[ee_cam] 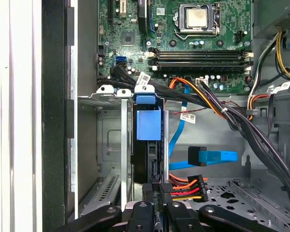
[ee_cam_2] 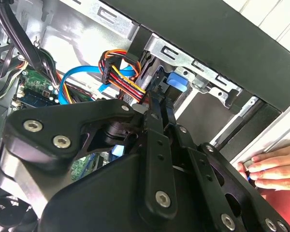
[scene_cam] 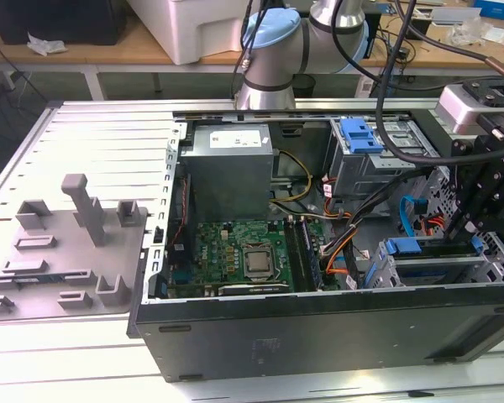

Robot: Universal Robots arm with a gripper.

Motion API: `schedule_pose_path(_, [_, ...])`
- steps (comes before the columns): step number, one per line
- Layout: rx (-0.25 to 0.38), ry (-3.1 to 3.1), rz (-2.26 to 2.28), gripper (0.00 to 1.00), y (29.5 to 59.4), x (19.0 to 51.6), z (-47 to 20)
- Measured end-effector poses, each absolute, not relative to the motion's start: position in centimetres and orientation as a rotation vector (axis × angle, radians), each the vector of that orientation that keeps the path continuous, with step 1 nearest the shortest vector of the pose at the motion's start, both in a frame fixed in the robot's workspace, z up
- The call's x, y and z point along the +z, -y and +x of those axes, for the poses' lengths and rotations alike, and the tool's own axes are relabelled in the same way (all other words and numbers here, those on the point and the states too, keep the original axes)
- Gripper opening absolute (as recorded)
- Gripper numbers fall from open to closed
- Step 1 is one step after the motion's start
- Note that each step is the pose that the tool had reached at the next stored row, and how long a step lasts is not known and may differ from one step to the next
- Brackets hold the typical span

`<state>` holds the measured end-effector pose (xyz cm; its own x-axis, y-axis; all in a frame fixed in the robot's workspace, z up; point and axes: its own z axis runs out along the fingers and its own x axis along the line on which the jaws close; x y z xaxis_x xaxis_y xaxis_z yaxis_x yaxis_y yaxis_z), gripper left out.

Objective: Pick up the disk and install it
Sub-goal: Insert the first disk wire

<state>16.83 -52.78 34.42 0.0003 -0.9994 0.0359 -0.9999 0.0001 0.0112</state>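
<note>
Gripper [ee_cam: 153, 187] down at the drive cage [ee_cam: 110, 99], jaws pinched on the disk [ee_cam: 148, 125], which stands on edge inside the cage's slot. Pick-up looks done, insertion well along; fully seated? Can't tell. Release not yet made.

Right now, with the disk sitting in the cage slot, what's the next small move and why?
Probably a short, slow push further in: the disk sits lined up between the cage rails, with the gripper right behind it. Mind the hand by the case edge.
</note>
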Motion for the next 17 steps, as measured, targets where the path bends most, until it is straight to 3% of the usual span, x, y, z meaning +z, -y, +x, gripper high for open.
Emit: schedule_pose_path(17, [0.027,2.200,2.196,0.17,52.83,34.19,16.81])
